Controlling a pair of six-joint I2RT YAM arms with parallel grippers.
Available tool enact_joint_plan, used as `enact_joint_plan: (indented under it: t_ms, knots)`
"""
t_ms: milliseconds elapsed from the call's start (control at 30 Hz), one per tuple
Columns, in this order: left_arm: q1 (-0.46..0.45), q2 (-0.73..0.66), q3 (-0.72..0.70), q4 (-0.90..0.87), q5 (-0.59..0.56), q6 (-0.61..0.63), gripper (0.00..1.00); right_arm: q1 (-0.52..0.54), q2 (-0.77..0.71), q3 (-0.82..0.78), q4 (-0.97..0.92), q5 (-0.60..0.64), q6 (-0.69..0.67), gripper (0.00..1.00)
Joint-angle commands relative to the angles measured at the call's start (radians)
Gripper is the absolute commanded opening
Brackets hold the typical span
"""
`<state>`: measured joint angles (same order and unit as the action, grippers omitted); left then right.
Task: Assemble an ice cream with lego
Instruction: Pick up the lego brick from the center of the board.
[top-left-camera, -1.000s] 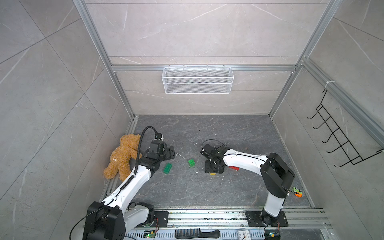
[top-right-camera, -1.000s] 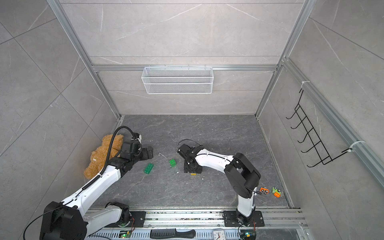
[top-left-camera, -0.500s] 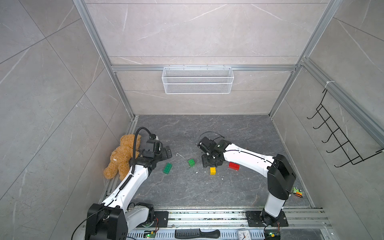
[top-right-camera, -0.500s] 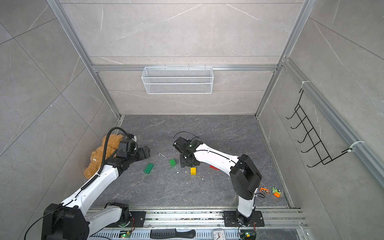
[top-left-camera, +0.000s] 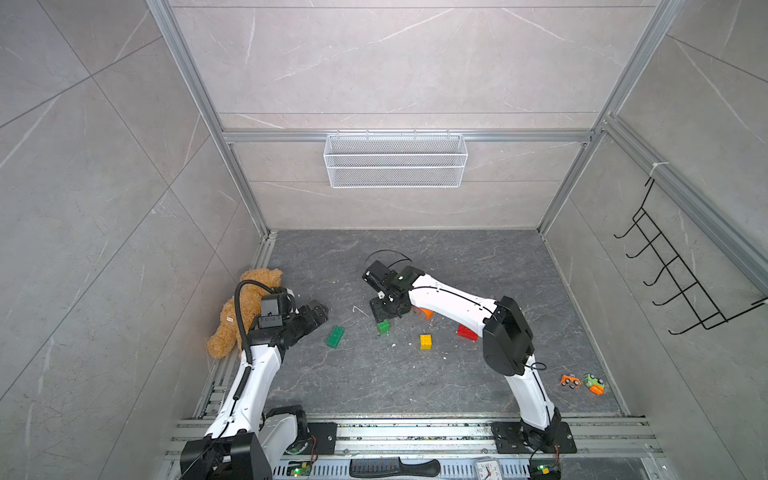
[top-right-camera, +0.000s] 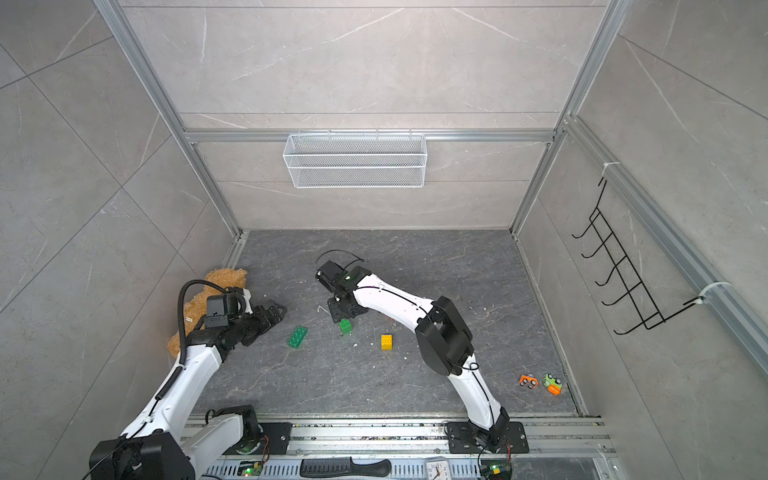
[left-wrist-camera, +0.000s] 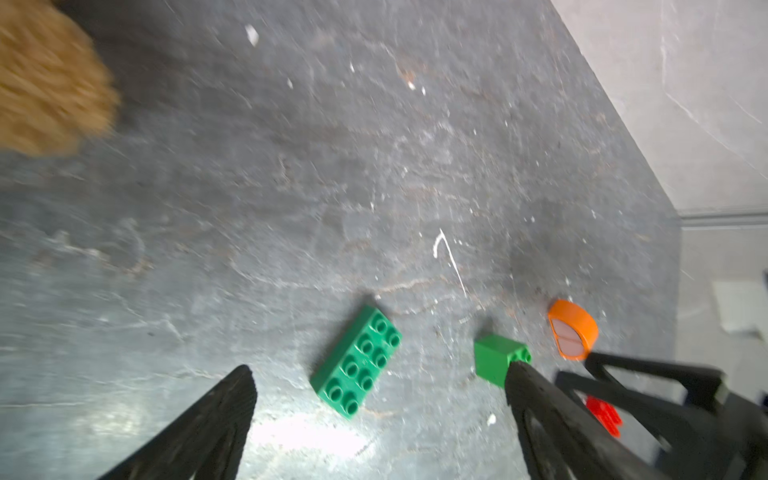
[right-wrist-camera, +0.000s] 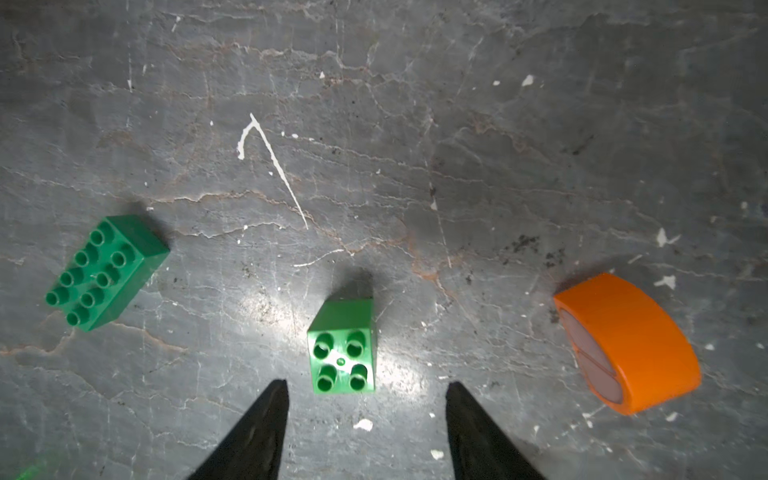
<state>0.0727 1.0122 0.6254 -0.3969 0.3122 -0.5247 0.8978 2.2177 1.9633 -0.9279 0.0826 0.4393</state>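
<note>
The step in hand looks like picking up the small green brick (right-wrist-camera: 341, 347). It sits studs-up just below the middle of the right wrist view, right ahead of the two black fingertips. The right gripper (top-left-camera: 383, 309) hangs over it at the centre of both top views, jaws parted moderately and holding nothing.

To do this well, the arm should move forward until the brick's flat sides sit squarely between the jaws, then descend and close on the walls rather than the studs. The brick is turned very slightly against the jaw line, so a small wrist twist would help. The grip should stay low so the studs remain free for mating.

The right arm reaches from lower right in a long arch, wrist bent steeply down.

The left gripper (top-left-camera: 318, 316) is at centre-left beside the teddy bear (top-left-camera: 245, 299), jaws wide and empty. It is angled toward the long green brick (top-left-camera: 335, 336).

No ice cream is built yet. The yellow brick (top-left-camera: 425, 341), red brick (top-left-camera: 467, 332) and orange half-round piece (right-wrist-camera: 627, 343) lie loose and apart on the table (top-left-camera: 374, 382).
</note>
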Motion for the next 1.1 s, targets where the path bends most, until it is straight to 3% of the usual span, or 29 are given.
enact_joint_plan:
  t_ms: [0, 300, 600, 1067]
  knots:
    - [0.005, -0.028, -0.025, -0.005, 0.104, -0.043, 0.96, 0.023, 0.066, 0.093, -0.102, 0.008, -0.027, 0.62]
    - [0.003, -0.063, -0.040, -0.045, 0.102, -0.046, 0.96, 0.039, 0.178, 0.225, -0.210, 0.043, -0.019, 0.62]
    - [0.003, -0.057, -0.033, -0.048, 0.102, -0.036, 0.96, 0.038, 0.203, 0.245, -0.226, 0.039, -0.022, 0.64]
    - [0.003, -0.050, -0.026, -0.050, 0.103, -0.029, 0.97, 0.019, 0.216, 0.224, -0.198, -0.027, -0.034, 0.59]
